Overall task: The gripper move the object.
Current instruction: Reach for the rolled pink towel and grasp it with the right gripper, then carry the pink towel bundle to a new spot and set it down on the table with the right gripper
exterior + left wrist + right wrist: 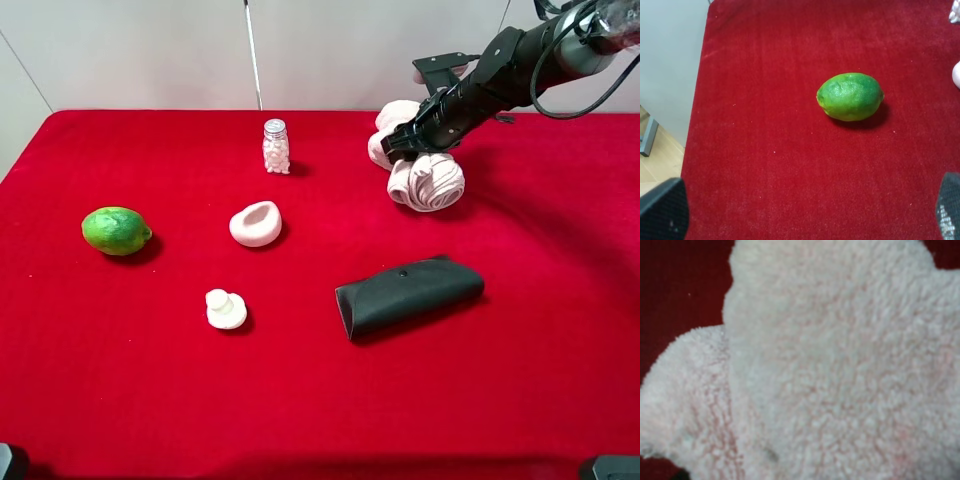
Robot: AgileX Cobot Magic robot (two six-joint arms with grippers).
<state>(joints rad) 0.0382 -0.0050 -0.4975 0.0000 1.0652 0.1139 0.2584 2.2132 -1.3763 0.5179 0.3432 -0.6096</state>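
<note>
Right gripper [407, 143] clenched on the rolled towel, gripping its middle with one pink end on either side of the jaws. Pink terry fills the right wrist view. The towel touches the cloth [560, 330]. The pouch [408, 294] lies near this gripper, on its camera side. The bottle [275, 146] and shell [256, 223] stand well apart, towards the left arm. Left gripper [805, 217] released, fingertips spread wide, with the lime [850, 96] ahead of it, untouched.
</note>
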